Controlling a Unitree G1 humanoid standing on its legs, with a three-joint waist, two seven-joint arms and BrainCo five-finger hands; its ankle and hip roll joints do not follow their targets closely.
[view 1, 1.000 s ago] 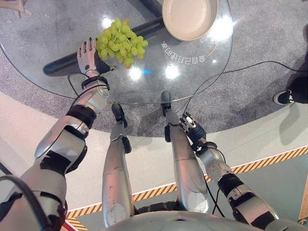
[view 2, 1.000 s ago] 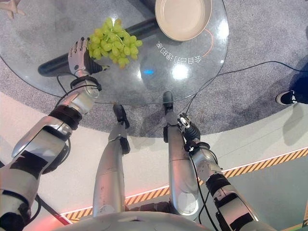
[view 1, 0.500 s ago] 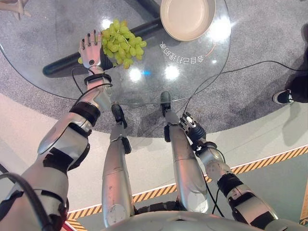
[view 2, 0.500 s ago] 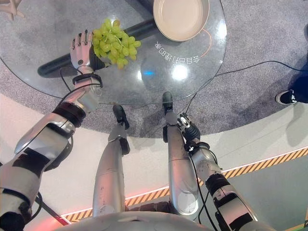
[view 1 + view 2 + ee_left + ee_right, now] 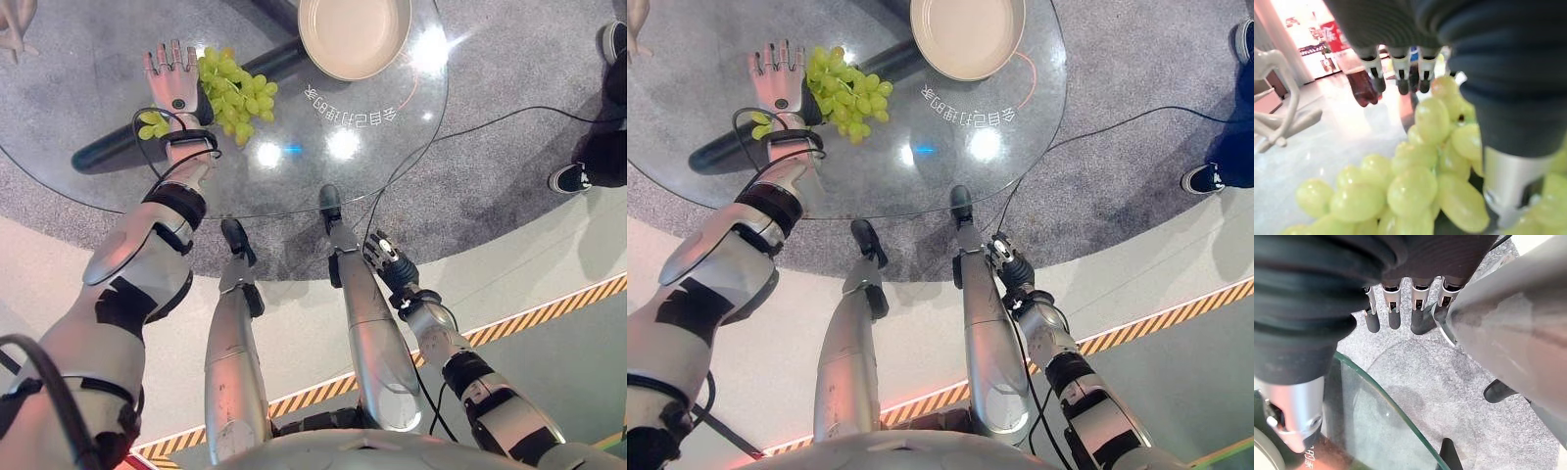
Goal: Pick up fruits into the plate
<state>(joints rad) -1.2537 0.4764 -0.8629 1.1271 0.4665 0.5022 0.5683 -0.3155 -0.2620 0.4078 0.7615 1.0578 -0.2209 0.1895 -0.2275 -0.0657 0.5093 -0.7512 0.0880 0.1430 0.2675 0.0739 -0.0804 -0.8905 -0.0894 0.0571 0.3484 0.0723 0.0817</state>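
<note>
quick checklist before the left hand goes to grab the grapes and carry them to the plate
1. Left hand open beside the grapes, fingers straight: ok.
2. Grapes actually gripped: not ok, nothing is curled round them.
3. All grapes in one bunch: ok, the bunch runs on under the hand.
4. Plate empty and on the glass table: ok.
5. Right hand out of the way, beside the table edge: ok.
6. Stem position: cannot tell.

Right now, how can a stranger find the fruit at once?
On the round glass table, look at the robot's left side, away from the beige plate. The green grapes lie beside the open left hand, the table's only fruit.
</note>
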